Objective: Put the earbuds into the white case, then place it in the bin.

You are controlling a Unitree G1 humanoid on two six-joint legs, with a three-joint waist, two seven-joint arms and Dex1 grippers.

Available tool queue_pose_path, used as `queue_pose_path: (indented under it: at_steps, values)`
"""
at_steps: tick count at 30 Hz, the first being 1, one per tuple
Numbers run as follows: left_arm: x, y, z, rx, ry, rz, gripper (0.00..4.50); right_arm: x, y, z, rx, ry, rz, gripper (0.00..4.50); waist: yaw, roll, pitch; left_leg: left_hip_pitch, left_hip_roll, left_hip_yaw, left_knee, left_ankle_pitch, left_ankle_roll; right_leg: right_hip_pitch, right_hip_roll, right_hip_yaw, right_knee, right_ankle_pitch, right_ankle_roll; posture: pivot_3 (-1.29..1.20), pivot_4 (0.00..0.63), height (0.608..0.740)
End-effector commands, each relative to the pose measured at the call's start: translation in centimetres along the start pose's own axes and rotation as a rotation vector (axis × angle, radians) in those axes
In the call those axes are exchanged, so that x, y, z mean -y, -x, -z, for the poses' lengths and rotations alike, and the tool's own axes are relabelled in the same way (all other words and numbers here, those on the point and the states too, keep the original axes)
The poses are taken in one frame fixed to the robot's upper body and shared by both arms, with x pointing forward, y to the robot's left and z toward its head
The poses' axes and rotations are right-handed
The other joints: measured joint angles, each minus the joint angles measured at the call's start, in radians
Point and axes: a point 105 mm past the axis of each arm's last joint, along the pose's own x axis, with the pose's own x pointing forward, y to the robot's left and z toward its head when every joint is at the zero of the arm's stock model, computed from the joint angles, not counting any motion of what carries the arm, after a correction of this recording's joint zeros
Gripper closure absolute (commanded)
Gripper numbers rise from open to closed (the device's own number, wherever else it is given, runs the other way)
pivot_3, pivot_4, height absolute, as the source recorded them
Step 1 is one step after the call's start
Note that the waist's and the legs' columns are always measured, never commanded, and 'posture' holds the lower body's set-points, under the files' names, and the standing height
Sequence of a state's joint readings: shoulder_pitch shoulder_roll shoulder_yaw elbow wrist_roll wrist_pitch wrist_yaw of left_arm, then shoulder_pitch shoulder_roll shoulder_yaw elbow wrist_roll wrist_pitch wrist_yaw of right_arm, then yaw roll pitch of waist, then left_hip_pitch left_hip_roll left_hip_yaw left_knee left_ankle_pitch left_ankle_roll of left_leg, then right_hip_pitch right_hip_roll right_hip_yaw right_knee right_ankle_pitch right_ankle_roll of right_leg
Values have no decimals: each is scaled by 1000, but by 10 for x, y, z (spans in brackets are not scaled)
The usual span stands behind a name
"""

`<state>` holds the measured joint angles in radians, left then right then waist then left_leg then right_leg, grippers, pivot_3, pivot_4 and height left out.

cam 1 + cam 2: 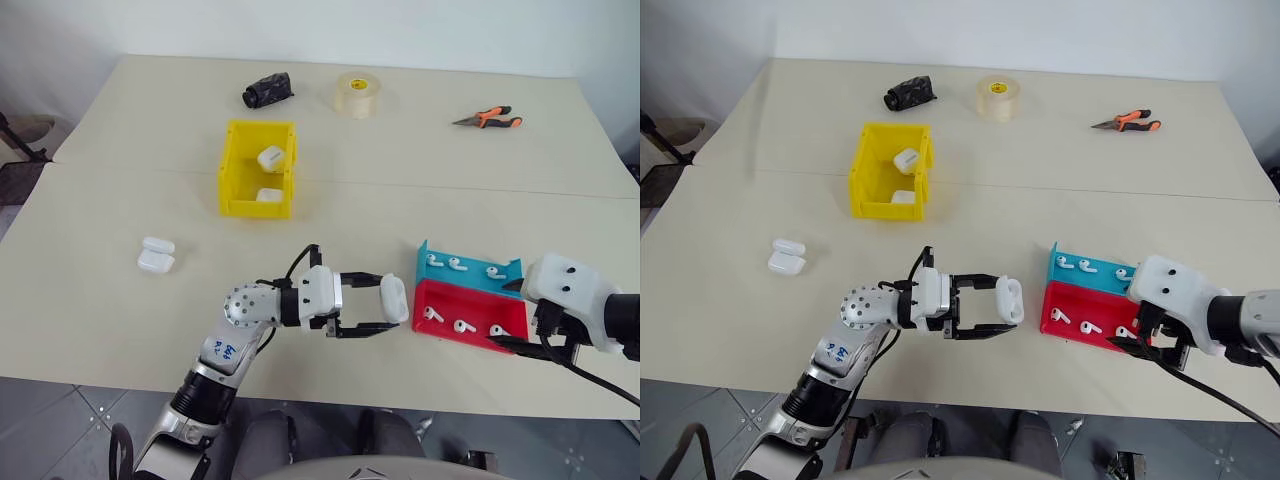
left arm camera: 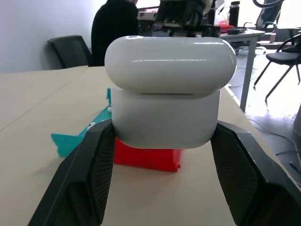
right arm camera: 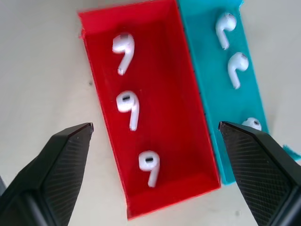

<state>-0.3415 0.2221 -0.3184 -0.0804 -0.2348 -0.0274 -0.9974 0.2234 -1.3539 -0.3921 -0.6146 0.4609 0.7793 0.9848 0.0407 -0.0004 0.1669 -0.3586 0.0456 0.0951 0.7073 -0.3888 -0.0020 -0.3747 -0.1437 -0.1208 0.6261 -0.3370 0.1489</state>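
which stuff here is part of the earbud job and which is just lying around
In the job:
- white case, held in the left tool
- earbuds in the red tray and blue tray
- yellow bin
- right tool, open over the trays

Lying about:
- pliers
- tape roll
- black object
- spare case

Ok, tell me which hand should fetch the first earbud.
Right. The right hand hangs open above the red tray of earbuds; the left hand is busy holding the white case.

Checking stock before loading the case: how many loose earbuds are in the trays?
6: three earbuds in the red tray, three in the blue tray, the last partly hidden behind a right-gripper finger.
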Motion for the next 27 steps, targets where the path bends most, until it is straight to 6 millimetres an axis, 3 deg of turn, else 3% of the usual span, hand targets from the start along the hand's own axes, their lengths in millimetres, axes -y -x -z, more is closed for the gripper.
queue_pose_path:
  at_steps: [1, 15, 22, 25, 27]
  values:
    - [6, -5, -15, 56, -52, 33, 1794, 1, 1, 2, -47, 10, -6, 0, 0, 0, 0, 0, 0, 0, 0, 0, 0, 0, 0, 0, 0, 0, 0, 0, 150, 740]
    - [18, -17, -35, 197, -100, 126, 1794, 2, -16, 17, -116, 50, -10, 0, -6, 0, 0, -1, 0, 0, 1, 0, 0, 0, 0, 0, 0, 0, 0, 0, 150, 740]
    - [17, -13, -33, 189, -100, 119, 1794, 7, -22, 26, -145, 48, 6, 0, -15, 0, 0, -1, 0, -1, 1, 0, 0, 0, 0, -1, 0, 0, 0, 0, 150, 740]
    - [17, -12, -35, 205, -101, 116, 1794, 7, -26, 26, -144, 48, 4, 597, -14, 0, 0, -1, 1, -1, 1, 0, 0, 0, 0, -2, 0, 0, 0, 0, 150, 740]
    - [17, -11, -35, 212, -101, 114, 1794, 7, -28, 26, -143, 49, 4, 1226, -14, 0, 0, -1, 1, -2, 2, 0, 0, 0, 0, -2, 0, 0, 0, 0, 150, 740]
